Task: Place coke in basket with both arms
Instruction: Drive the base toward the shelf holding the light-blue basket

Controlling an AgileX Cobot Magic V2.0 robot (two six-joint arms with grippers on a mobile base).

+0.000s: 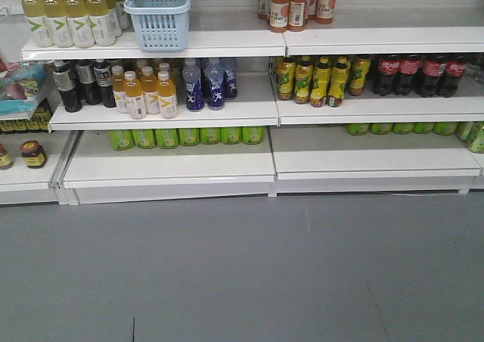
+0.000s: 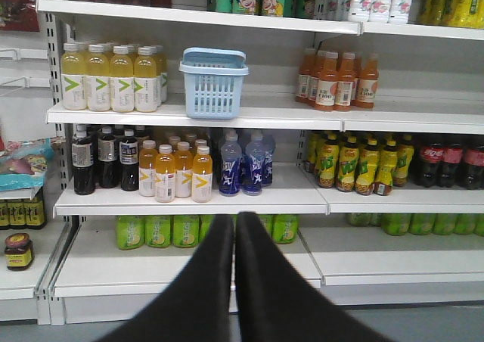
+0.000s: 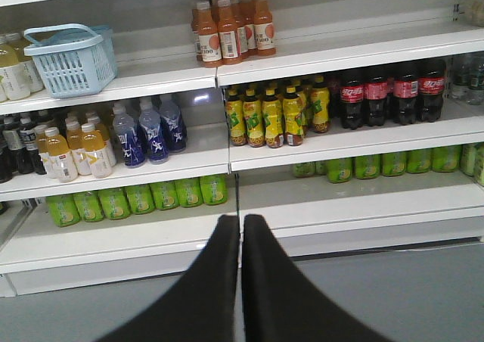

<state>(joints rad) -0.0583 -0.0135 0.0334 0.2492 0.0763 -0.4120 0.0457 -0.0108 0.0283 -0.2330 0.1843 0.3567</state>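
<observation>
Blue basket waits far left; with left claw and right claw closed empty, we risk grabbing dark red-labelled bottles, which are the coke.

The right gripper holds its black jaws pressed together. Well up and to its left, the pale blue basket sits upright on a white shelf. Up and to its right stand dark bottles with red labels.

light: bright, even | shadows: faint | focus: soft, slightly grainy
</observation>
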